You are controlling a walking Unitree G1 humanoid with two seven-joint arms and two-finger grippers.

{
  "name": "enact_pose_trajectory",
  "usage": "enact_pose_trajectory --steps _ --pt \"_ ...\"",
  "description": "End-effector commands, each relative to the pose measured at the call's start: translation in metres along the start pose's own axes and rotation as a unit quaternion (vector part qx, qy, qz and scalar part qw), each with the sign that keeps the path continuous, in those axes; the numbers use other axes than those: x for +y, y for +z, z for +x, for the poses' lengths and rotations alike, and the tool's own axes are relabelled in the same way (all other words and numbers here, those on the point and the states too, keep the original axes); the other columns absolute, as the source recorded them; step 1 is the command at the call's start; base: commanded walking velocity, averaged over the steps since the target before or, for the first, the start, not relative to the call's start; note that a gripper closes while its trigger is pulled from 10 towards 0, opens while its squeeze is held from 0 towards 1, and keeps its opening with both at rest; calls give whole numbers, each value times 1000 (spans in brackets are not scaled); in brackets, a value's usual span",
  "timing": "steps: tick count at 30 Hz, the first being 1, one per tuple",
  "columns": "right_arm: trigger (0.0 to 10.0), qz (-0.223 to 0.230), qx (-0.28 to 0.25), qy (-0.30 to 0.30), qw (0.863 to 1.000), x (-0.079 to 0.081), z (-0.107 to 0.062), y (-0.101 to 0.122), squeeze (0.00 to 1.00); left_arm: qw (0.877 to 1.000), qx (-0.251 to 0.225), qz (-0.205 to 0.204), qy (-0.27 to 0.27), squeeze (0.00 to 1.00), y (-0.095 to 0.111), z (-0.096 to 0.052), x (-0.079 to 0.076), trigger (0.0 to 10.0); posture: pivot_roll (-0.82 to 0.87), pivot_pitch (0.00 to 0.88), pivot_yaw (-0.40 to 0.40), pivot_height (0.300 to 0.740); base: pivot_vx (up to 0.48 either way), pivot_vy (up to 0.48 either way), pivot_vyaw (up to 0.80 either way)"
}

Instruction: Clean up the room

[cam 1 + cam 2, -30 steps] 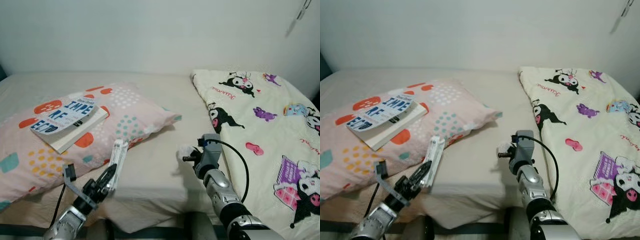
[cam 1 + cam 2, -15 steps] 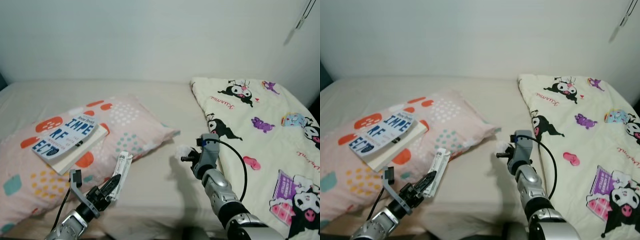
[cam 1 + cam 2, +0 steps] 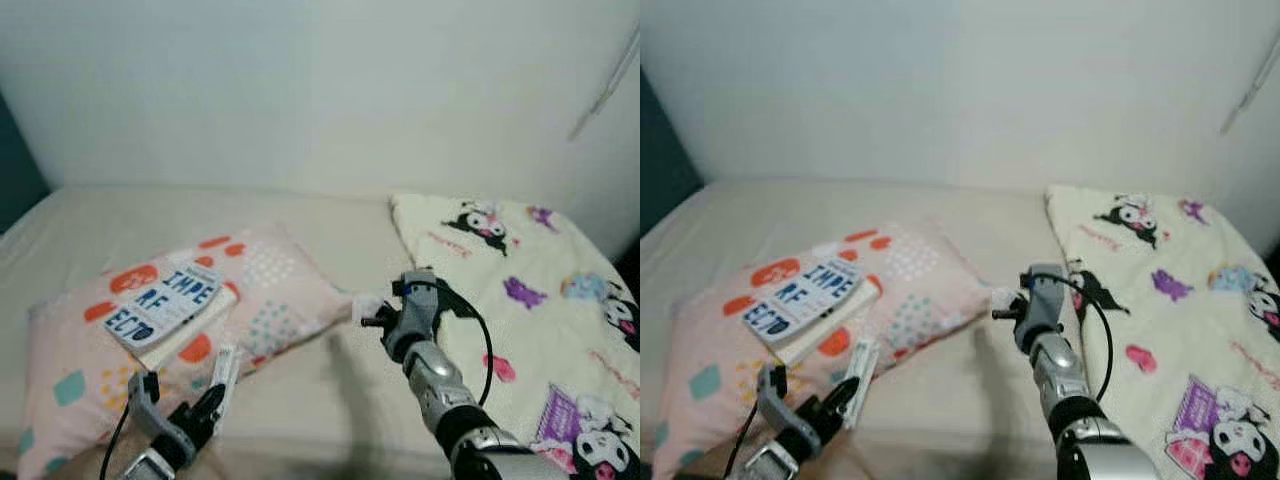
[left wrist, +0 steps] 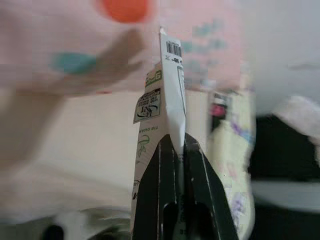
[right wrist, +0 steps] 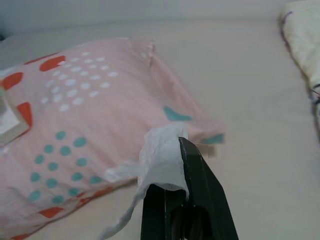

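A flattened white carton is sticking up from the left gripper, clamped between its 2 fingers beside the spotted pillow. The right gripper is pinching a crumpled tissue above the bed, near the cartoon blanket. A book is lying on the pillow

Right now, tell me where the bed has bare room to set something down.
Bare beige sheet runs behind the pink spotted pillow to the wall, and between pillow and cartoon-print quilt. The pillow is crowded: a blue-and-white book lies on it.
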State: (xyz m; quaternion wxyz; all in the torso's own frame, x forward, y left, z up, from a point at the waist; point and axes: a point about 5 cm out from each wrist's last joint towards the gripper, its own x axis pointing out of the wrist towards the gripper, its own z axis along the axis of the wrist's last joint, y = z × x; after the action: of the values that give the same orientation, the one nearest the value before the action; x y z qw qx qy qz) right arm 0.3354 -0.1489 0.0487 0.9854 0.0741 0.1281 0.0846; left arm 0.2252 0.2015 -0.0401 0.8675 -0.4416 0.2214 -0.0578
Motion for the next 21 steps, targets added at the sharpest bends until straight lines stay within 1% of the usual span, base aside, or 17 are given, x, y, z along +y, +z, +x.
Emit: enact_pose_trajectory --steps 1,2,3,4,5,6,7,8,9,11,12,14,15,17,18,20,21 --pt "10000 4 10 -1 1000 0 -1 -4 0 998 -3 14 68 0 -1 -8 14 10000 144 0 -80 709 0 0 0" --pt "10000 2 15 -1 1000 -1 -2 -7 0 993 -7 18 117 0 -1 -15 23 10000 145 0 -80 714 0 0 0" --pt "10000 2 18 -2 1000 -2 -3 -8 0 989 -10 20 148 0 -1 -19 29 10000 145 0 -81 719 0 0 0" --pt "10000 2 18 -2 1000 -2 -3 -8 0 989 -10 20 148 0 -1 -19 29 10000 145 0 -81 719 0 0 0" --pt "10000 1 23 -1 1000 -2 -4 -11 0 983 -7 27 179 0 -3 -25 36 10000 143 0 -81 724 0 0 0" --pt "10000 1 23 -1 1000 -2 -4 -11 0 983 -7 27 179 0 -3 -25 36 10000 143 0 -81 724 0 0 0" --pt "10000 -2 31 0 1000 -1 -5 -15 0 978 2 34 204 0 -6 -32 42 10000 141 0 -80 729 0 0 0" --pt "10000 -2 31 0 1000 -1 -5 -15 0 978 2 34 204 0 -6 -32 42 10000 141 0 -80 729 0 0 0" --pt "10000 -5 43 3 999 0 -7 -21 0 972 15 46 228 0 -11 -39 48 10000 140 0 -79 734 0 0 0" --pt "10000 -11 76 9 997 4 -12 -37 0 964 33 56 258 0 -19 -49 55 10000 138 0 -79 740 0 0 0" --pt "10000 -11 76 9 997 4 -12 -37 0 964 33 56 258 0 -19 -49 55 10000 138 0 -79 740 0 0 0" --pt "10000 -20 108 16 994 9 -19 -53 0 960 37 58 273 0 -23 -53 58 10000 140 0 -82 740 0 0 0" --pt "10000 -20 108 16 994 9 -19 -53 0 960 37 58 273 0 -23 -53 58 10000 140 0 -82 740 0 0 0" --pt "10000 -25 136 25 990 14 -26 -67 0 959 35 57 276 0 -23 -53 58 10000 143 0 -87 740 0 0 0" --pt "10000 -25 136 25 990 14 -26 -67 0 959 35 57 276 0 -23 -53 58 10000 143 0 -87 740 0 0 0" --pt "10000 -29 166 33 985 18 -33 -82 0 959 31 55 276 0 -23 -52 58 10000 145 0 -92 740 0 0 0" --pt "10000 -29 166 33 985 18 -33 -82 0 959 31 55 276 0 -23 -52 58 10000 145 0 -92 740 0 0 0"
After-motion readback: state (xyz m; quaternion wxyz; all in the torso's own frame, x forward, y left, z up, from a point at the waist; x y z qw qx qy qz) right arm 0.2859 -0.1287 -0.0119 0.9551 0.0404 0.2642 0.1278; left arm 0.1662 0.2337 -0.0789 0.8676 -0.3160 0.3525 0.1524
